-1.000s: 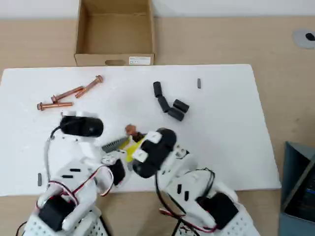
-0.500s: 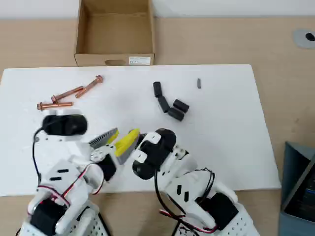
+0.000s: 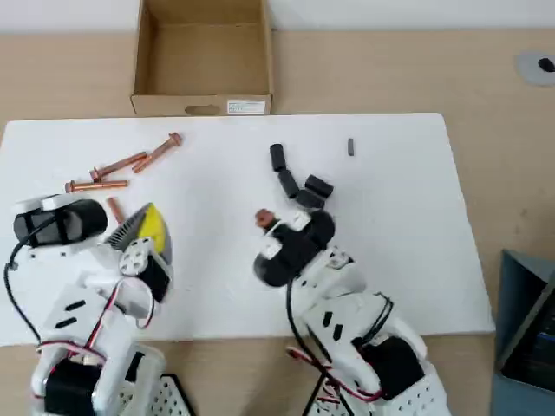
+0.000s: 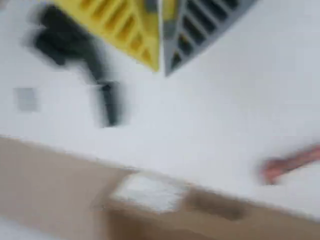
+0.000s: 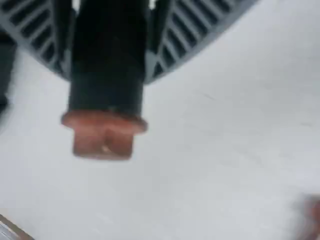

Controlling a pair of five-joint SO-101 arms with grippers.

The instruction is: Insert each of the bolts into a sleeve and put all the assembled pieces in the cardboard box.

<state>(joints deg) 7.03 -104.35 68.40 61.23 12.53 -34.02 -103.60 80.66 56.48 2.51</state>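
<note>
One assembled piece (image 5: 106,95): black sleeve with a copper bolt head (image 3: 263,218) sticking out of its end, clamped in the right gripper (image 3: 276,230), over the middle of the white mat (image 3: 399,260), just beside the loose sleeves; cannot tell whether it touches the mat.
Right gripper fingers: clenched on the sleeve body from both sides, bolt head left free past the tips.
Four loose sleeves (image 3: 308,200): black, lying in a small cluster on the mat's far middle, three bunched close, one (image 3: 277,157) slightly apart toward the box.
Four loose bolts (image 3: 117,165): copper, lying flat on the mat's far left; three close together, some crossing or touching, one (image 3: 114,210) nearer the left arm.
Left gripper (image 3: 143,228): over the left part of the mat, just beside the nearest loose bolt; yellow and grey fingers pressed together at the tips, nothing between them.
Cardboard box (image 3: 204,106): open top, nothing inside, on the table (image 3: 512,173) just beyond the mat's far edge, well apart from both grippers.
Left wrist view: blurred sleeves, one bolt and the box's front wall beyond the fingertips.
Grey tab (image 3: 350,147): small, on the mat right of the sleeves.
Grey bin (image 3: 525,329): at the table's right edge, off the mat.
</note>
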